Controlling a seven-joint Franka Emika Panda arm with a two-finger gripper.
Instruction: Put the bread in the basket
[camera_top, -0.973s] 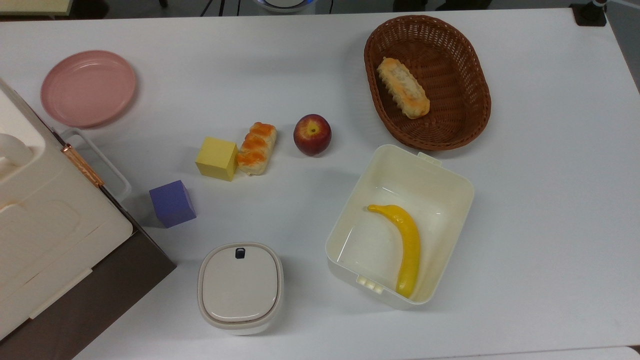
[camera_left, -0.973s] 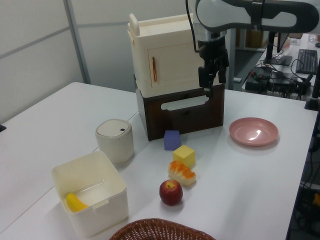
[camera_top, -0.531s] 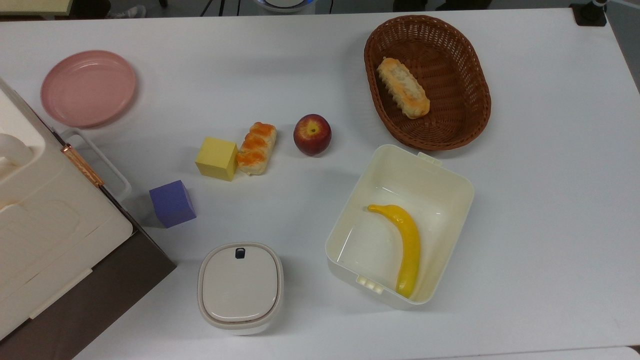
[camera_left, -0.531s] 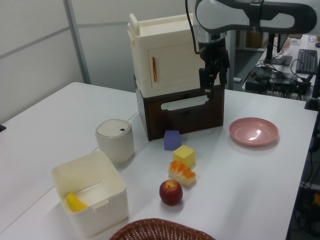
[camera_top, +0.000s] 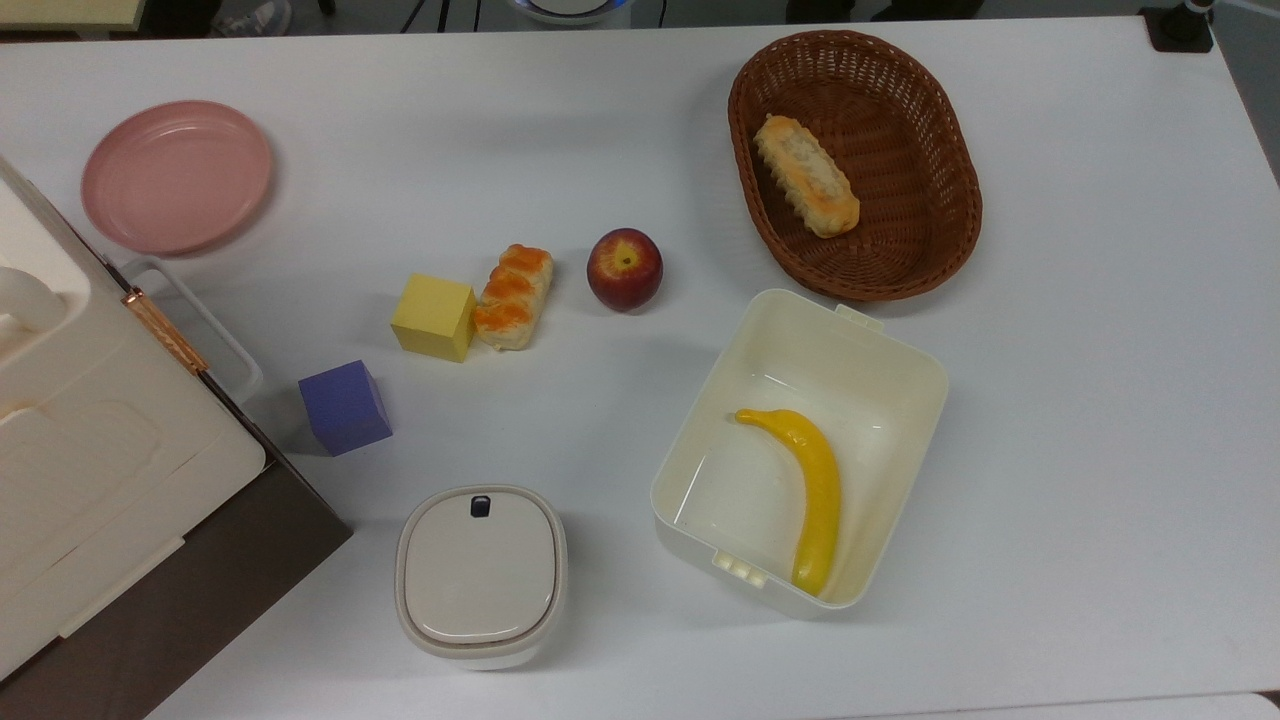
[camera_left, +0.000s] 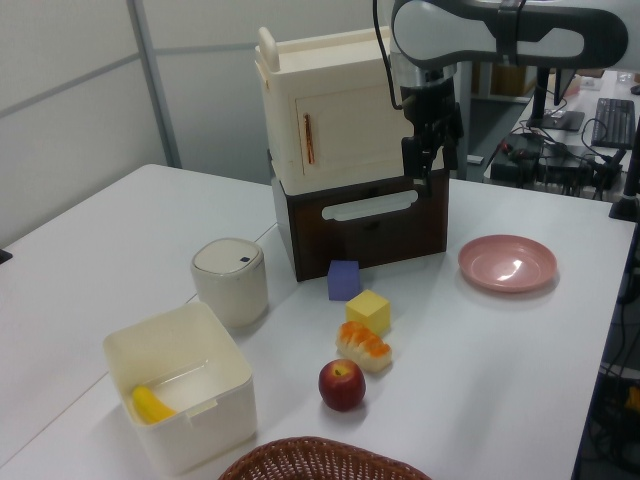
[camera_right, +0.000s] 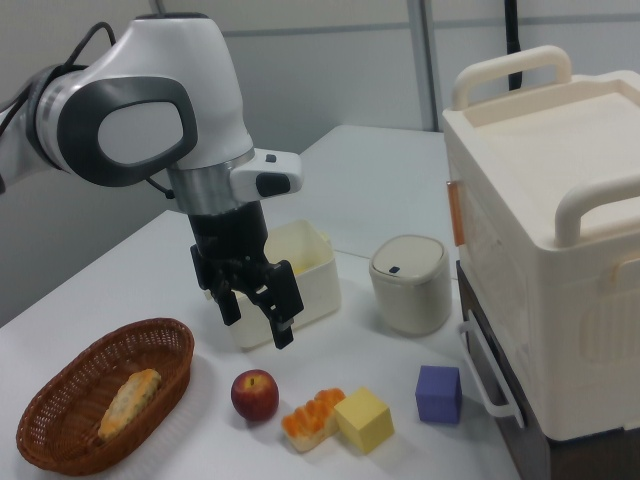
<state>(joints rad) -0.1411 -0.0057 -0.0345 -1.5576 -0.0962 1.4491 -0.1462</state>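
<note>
In the top view nothing on the bench (camera_top: 620, 130) has moved: the bread (camera_top: 513, 297) lies touching a yellow cube (camera_top: 433, 317), an apple (camera_top: 624, 269) to its right, the basket (camera_top: 940, 180) farther right, holding another loaf (camera_top: 806, 175). Only the gripper (camera_right: 258, 318) has shifted slightly, high above, jaws open and empty; no approach has begun.

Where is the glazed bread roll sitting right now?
In the top view, the bread lies on the table left of centre, touching the yellow cube on its left, with the apple just apart on its right.
</note>
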